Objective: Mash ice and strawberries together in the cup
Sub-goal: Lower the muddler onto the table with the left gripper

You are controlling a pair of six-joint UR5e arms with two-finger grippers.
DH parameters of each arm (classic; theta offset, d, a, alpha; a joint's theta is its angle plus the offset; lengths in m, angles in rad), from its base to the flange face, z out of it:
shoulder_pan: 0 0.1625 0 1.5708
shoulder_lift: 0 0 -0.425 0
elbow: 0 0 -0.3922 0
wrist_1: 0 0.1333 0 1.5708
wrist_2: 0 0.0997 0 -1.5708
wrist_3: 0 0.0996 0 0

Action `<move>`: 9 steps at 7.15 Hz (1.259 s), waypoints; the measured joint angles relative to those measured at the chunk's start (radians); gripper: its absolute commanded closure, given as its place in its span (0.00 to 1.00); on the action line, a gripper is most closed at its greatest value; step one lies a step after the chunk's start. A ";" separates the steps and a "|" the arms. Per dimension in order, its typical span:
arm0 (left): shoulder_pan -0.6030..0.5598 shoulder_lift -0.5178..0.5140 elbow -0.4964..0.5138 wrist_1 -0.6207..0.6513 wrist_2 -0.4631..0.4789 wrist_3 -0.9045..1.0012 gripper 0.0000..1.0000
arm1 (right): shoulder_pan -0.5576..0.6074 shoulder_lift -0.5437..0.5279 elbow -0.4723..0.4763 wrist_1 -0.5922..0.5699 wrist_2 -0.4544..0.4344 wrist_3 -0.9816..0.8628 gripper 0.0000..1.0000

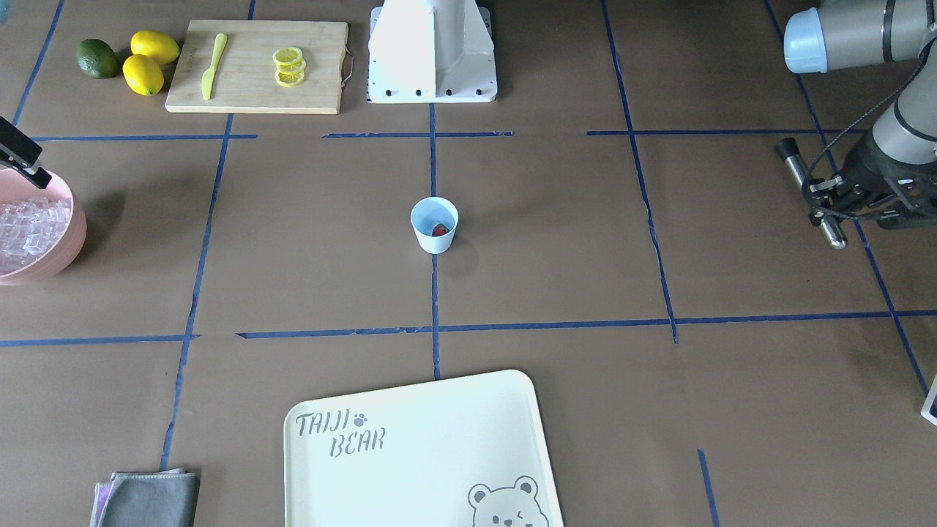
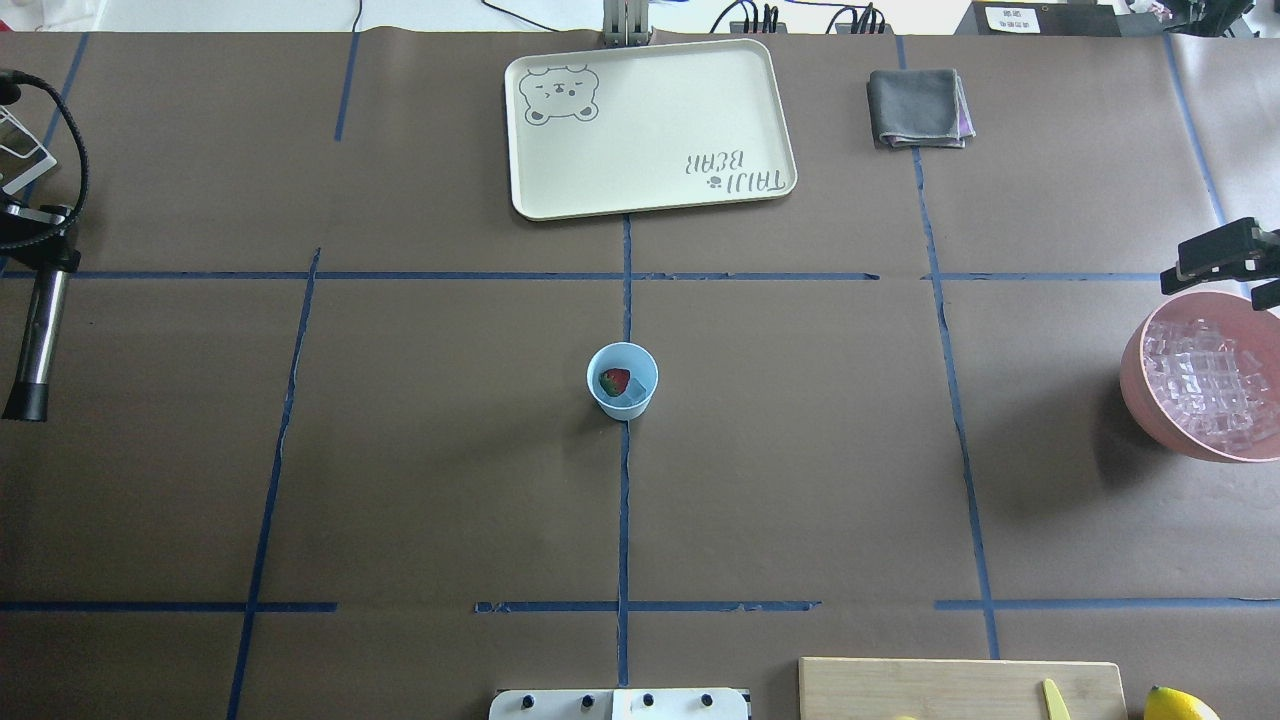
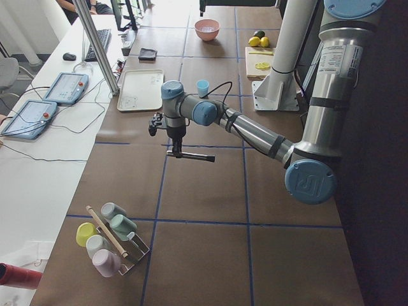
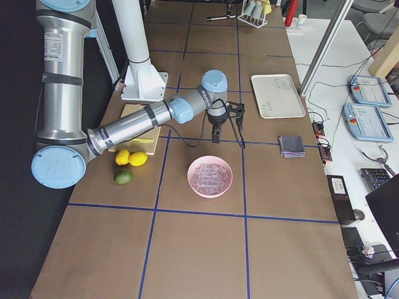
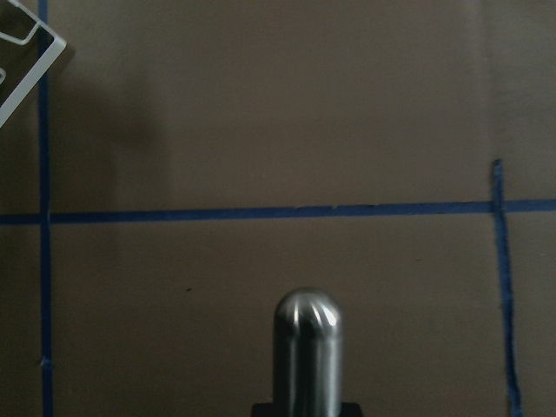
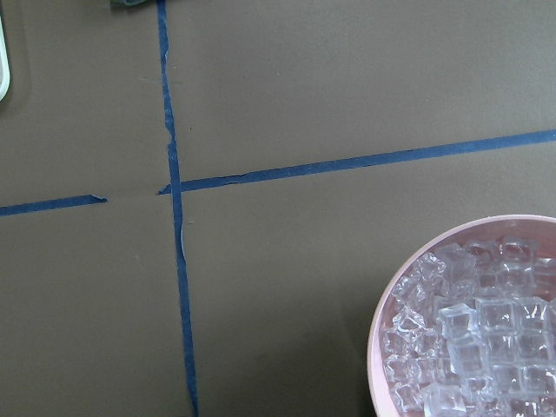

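**A:** What does the left hand point(image 1: 826, 196) have?

**B:** It is clamped on a steel rod point(image 1: 794, 165) with a black cap on one end. It holds the rod roughly level above the worktop point(image 1: 585, 256). The wrist view shows the rod's rounded bare tip sticking out past the hand, over brown paper and blue tape.

**A:** Is anything close to that hand?

**B:** Nothing is touching it. The cup point(image 1: 435, 240) stands upright well away from it, at the middle of the worktop, about halfway to the other hand.

**A:** What is inside the cup?

**B:** One red strawberry point(image 2: 614, 381), with a clear cube lying against it.

**A:** And beyond the cup?

**B:** The right hand point(image 2: 1245, 280) hangs on the far side. Its fingers are spread with nothing between them. It sits well above the rim of the pink bowl point(image 2: 1140, 400), at the edge farther from the robot.

**A:** Where is the ice point(image 6: 486, 347)?

**B:** It is heaped in that bowl, directly under and beside the right hand. The hand is not touching the cubes.

**A:** Anything farther off?

**B:** A cutting board point(image 1: 249, 88) with lemon slices point(image 1: 289, 66) lies past the bowl, near the robot's base.
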 measured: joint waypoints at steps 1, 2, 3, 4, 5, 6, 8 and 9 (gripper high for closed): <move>-0.004 -0.003 0.076 0.001 -0.003 0.017 1.00 | 0.000 -0.001 0.001 0.000 -0.001 0.001 0.01; -0.005 -0.010 0.159 -0.003 -0.004 0.055 1.00 | 0.000 -0.001 0.002 0.000 -0.001 0.001 0.01; -0.006 -0.019 0.230 -0.018 -0.005 0.078 1.00 | 0.000 -0.001 0.002 0.000 -0.002 0.002 0.01; -0.006 -0.025 0.296 -0.064 -0.006 0.088 1.00 | 0.000 -0.001 0.002 0.000 -0.002 0.002 0.01; -0.006 -0.029 0.364 -0.134 -0.005 0.091 1.00 | 0.000 -0.001 0.002 0.000 -0.003 0.002 0.01; -0.006 -0.031 0.419 -0.197 -0.005 0.104 1.00 | 0.000 -0.001 0.002 0.000 -0.003 0.002 0.01; -0.006 -0.032 0.469 -0.251 -0.004 0.145 1.00 | 0.000 -0.001 0.004 0.000 -0.004 0.002 0.01; -0.006 -0.032 0.475 -0.258 -0.004 0.152 1.00 | 0.000 -0.001 0.004 0.001 -0.004 0.002 0.01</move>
